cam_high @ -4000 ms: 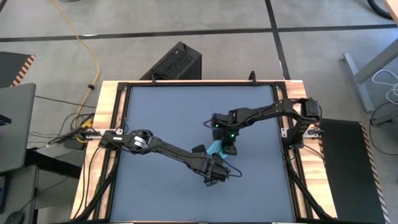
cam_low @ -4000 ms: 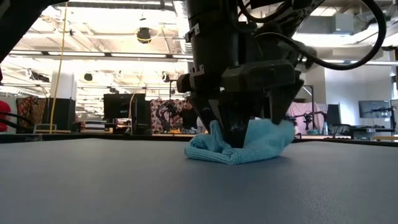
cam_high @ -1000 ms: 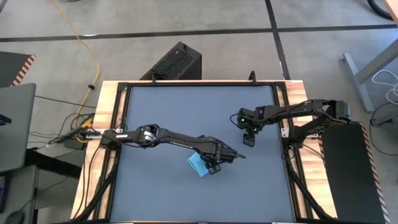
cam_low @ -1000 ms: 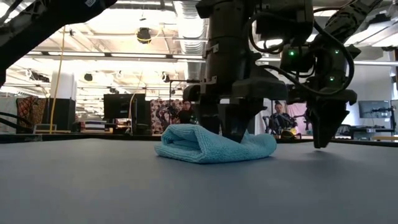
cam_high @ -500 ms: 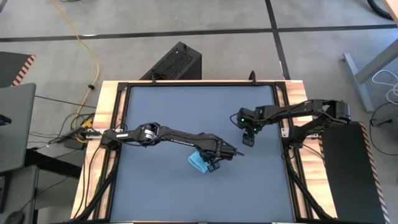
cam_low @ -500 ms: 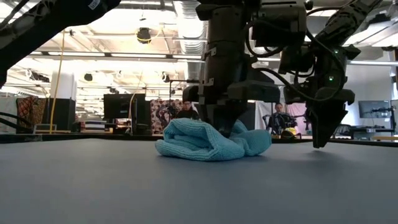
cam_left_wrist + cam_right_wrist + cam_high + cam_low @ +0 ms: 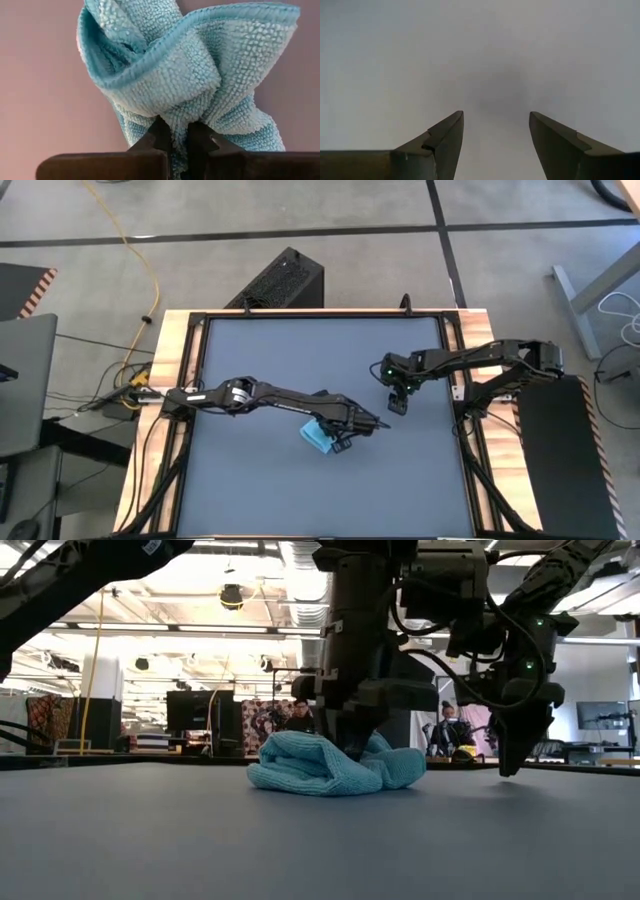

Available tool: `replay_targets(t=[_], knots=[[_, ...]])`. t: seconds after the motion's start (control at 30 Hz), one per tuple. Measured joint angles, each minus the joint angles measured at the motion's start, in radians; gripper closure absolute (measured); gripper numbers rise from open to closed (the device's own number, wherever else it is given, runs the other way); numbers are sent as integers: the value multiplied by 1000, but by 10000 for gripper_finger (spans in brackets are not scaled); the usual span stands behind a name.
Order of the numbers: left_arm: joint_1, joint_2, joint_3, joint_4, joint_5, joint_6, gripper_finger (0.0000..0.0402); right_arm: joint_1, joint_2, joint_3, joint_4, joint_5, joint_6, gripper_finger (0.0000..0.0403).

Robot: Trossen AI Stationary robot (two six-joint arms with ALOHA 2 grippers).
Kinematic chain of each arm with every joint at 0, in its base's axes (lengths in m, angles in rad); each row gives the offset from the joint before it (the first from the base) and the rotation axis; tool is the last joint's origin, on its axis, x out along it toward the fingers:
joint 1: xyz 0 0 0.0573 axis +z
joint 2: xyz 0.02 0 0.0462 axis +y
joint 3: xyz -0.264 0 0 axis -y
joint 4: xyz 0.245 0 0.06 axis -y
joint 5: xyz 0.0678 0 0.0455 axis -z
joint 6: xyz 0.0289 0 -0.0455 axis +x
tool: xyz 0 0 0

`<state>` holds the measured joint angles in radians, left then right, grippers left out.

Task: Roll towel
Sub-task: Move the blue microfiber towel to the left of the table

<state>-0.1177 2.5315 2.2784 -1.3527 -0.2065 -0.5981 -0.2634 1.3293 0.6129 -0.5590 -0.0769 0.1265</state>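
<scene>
I can read no text, no label, no brand, no number, no sign on anything I see from here

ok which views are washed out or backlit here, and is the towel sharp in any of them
Low view: backlit by bright ceiling lights, so both arms read as dark silhouettes, though the towel stays clear. Left wrist view: towel weave is sharp, the tabletop has a pinkish cast, and the left gripper has its jaws pinched on the cloth. Right wrist view: pale and featureless past the open right gripper. High view: evenly lit.
</scene>
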Motion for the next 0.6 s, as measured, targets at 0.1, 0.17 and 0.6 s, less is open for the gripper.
replay_targets(t=[0.1, 0.17, 0.6], knots=[[-5, -24, -2, -22, -58, -2, 392, -1, 0, 0, 3, 3, 0, 149], [-4, -49, -2, -47, -85, -7, 392, -1, 0, 0, 5, 4, 0, 149], [43, -189, 2, -224, -137, -183, 393, -1, 0, 0, 32, 4, 6, 149]])
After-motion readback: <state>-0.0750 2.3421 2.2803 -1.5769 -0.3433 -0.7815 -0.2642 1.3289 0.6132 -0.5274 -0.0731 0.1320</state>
